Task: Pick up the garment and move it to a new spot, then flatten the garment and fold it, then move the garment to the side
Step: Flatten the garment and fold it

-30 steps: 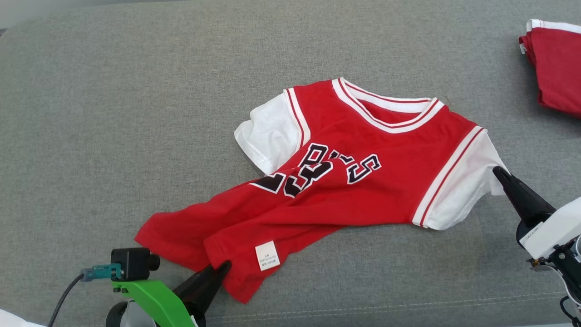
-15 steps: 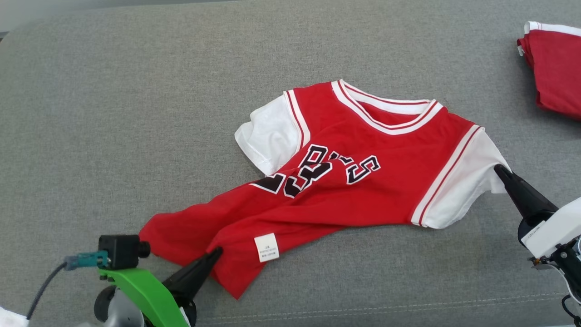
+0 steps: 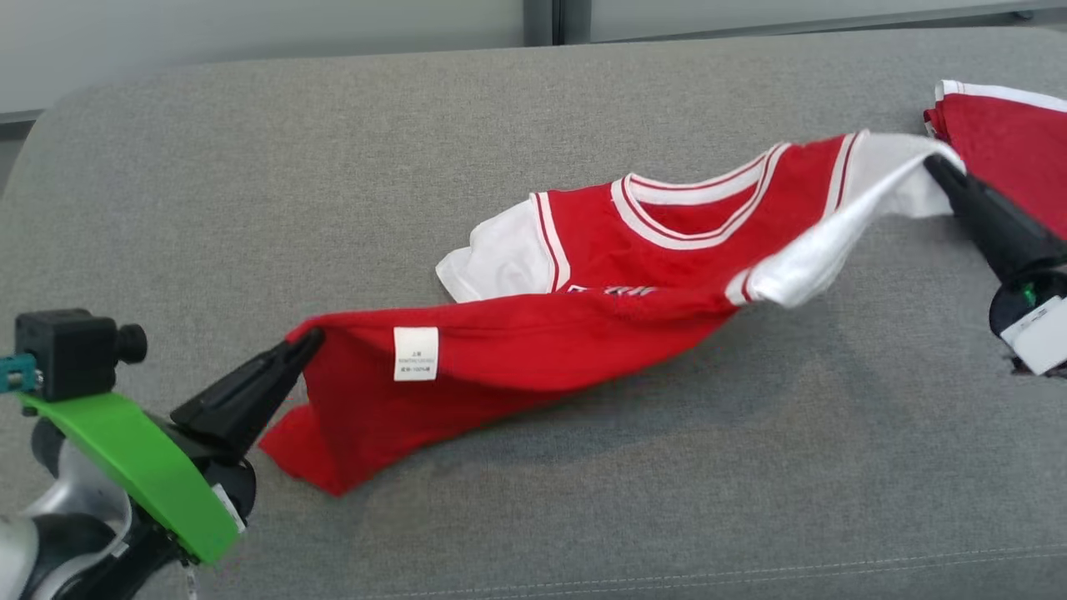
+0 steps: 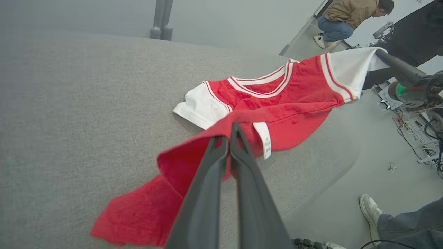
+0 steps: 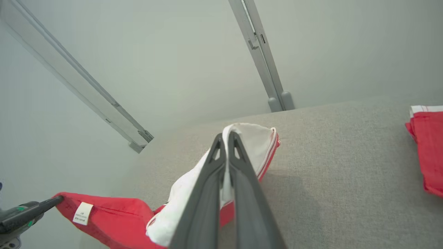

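The garment (image 3: 583,333) is a red jersey with white sleeves and a white label, stretched between both grippers above the grey cushion. My left gripper (image 3: 310,337) is shut on its red hem at the lower left; the left wrist view shows the red cloth (image 4: 287,114) pinched at that gripper (image 4: 228,133). My right gripper (image 3: 934,162) is shut on the white sleeve at the upper right, and in the right wrist view the sleeve (image 5: 252,141) drapes over that gripper (image 5: 226,136). One sleeve and a hem corner still touch the cushion.
Another red and white garment (image 3: 1000,142) lies folded at the cushion's far right edge, close behind my right gripper. The grey cushion (image 3: 250,167) spreads wide to the left. A person crouches (image 4: 346,17) on the floor beyond, and a foot (image 4: 372,211) stands near the cushion's side.
The left gripper closed on the hem. Both grippers then rose, lifting and stretching the jersey off the cushion. The head view has also shifted upward.
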